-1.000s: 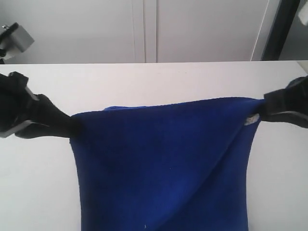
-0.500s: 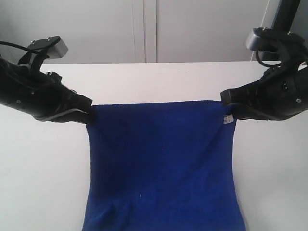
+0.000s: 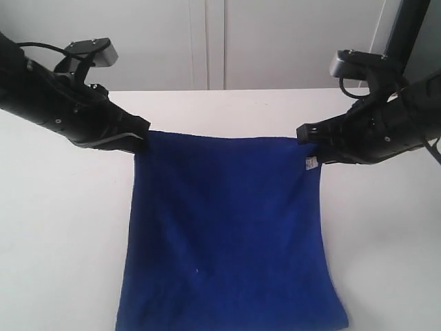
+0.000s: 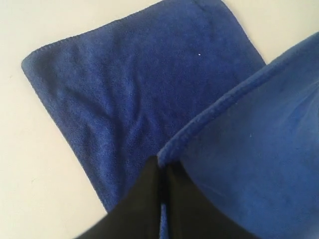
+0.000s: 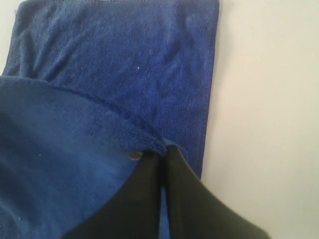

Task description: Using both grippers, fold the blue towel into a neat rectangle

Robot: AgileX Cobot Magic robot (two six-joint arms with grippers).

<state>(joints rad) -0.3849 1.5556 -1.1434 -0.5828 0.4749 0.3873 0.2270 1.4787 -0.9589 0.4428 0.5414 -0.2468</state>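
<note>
Left gripper [image 3: 140, 136], right gripper [image 3: 304, 138] clamping jaws on blue towel [image 3: 227, 221] corners, carrying lifted edge farther across half lying on tabletop [image 3: 62, 234]. Fold likely nearing lay-down.

Carried farther across the table [image 3: 62, 227] and nearer each other: left hand [image 3: 141, 132] and right hand [image 3: 304, 136], with the towel's [image 3: 227, 227] pinched far edge between. Gone the diagonal fold of a second ago; smoother now.
</note>
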